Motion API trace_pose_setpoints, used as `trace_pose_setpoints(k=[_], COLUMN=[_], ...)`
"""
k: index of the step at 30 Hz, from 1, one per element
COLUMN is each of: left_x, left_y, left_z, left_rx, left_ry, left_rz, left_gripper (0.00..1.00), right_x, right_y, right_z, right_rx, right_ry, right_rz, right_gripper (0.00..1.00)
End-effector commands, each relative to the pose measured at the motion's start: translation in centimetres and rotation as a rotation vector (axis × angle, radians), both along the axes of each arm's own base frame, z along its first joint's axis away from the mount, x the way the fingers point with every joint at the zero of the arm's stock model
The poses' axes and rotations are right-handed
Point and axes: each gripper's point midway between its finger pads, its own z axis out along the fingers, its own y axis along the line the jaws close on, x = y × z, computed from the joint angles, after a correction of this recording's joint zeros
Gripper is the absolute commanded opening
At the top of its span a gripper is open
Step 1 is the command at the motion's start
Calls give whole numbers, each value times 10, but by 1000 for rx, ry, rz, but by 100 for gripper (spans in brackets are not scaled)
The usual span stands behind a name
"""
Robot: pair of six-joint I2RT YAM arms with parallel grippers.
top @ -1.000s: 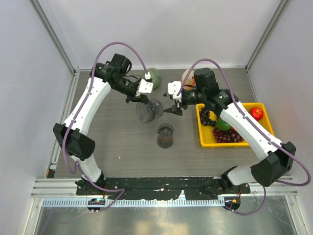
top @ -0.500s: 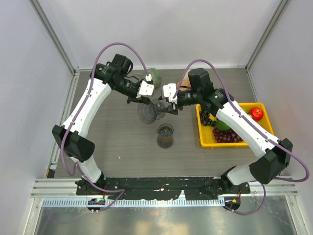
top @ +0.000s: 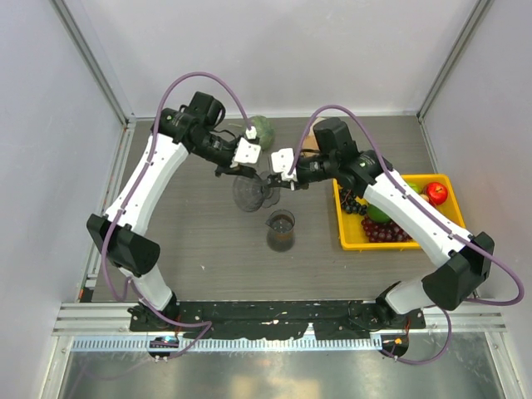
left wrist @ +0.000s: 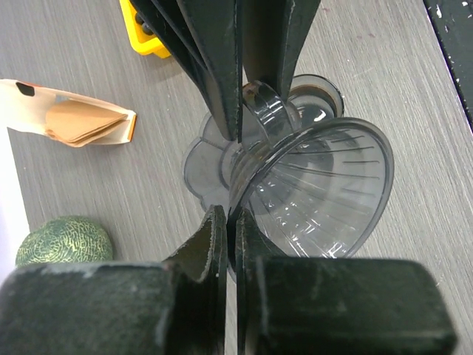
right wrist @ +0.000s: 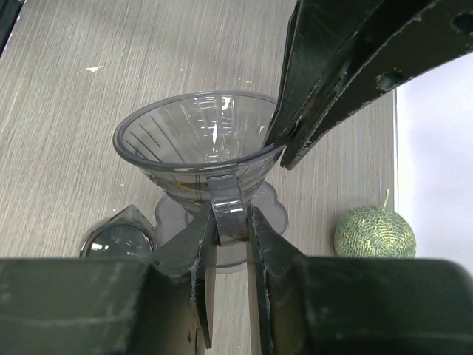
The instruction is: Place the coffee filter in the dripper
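The dripper (top: 252, 191) sits mouth up in the upper centre of the top view, between my two grippers. My left gripper (left wrist: 230, 235) is pinched narrow on its rim wall; my right gripper (right wrist: 230, 222) clasps its small handle (right wrist: 225, 200) between both fingers. Both arms arch inward from the frame's sides, wrists meeting at the dripper; a pack of brown filters (left wrist: 74, 122) lies at upper left of my left wrist view.

In the top view the dripper (top: 250, 193) is held over the counter (top: 191, 249) just above mid-frame. A jug (top: 281, 231) stands just below and right of it. A melon (top: 263, 126) lies above the dripper at the counter's far edge, a paper pack (left wrist: 66, 118) to its right. A tray (top: 339, 220) of fruit sits at the right.
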Motion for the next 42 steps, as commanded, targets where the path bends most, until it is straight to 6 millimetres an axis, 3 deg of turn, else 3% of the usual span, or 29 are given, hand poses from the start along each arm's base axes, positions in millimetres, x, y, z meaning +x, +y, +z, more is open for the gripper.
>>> trace_pose_setpoints(k=[1,3,5,7,11,13,16,17,20,25,29,38,42], left_x=[-82,-78,-67,-54,-30,-22,-6,-4,13,15,12,3,-2], left_y=[29,32,37,43,58,64,67,67,61,50,41,25,24], left_z=[4,8,19,38,80,88,86,88,85,87,88,85,75], left_rx=[81,65,30,-42,-218,-293,-377,-412,-556,-600,-607,-569,-520], left_ry=[341,374,415,479,647,795,972,1002,1036,1210,1247,1307,1295], left_rz=[12,60,142,232,394,470,596,649,701,706,685,676,709], left_gripper=[13,43,58,84,91,95,97,98,99,99,96,73,50], right_x=[2,1,1,3,12,16,21,22,21,19,13,2,7], right_y=[1,-3,-7,-15,-36,-45,-56,-59,-59,-57,-48,-36,-35], right_z=[26,30,36,47,72,85,102,112,119,125,121,107,100], right_rx=[34,46,71,122,272,369,502,550,597,622,602,548,524], right_ry=[-64,-76,-73,-55,-15,-18,-45,-48,-34,-7,7,3,-2], right_rz=[-14,-31,-58,-105,-212,-272,-356,-378,-383,-382,-354,-326,-345], right_gripper=[5,5,5,5,5,5,5,5,5,5,5,5,5])
